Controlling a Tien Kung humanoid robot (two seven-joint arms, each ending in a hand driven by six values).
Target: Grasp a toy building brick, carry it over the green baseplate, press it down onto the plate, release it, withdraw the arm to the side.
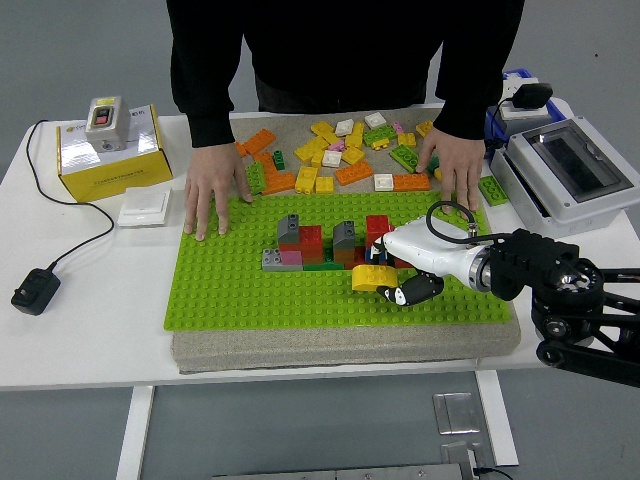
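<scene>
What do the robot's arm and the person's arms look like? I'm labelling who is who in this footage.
The robot's right hand has a glossy white shell with black fingertips; a black cable loops above its wrist, which joins a bulky black forearm with struts. The person's hands are bare, coming out of long black sleeves.

We saw bright, even overhead light and soft short shadows under the white table (90,330) edge (no harsh glare). Focus was sharp throughout, with no visible edge distortion.
</scene>
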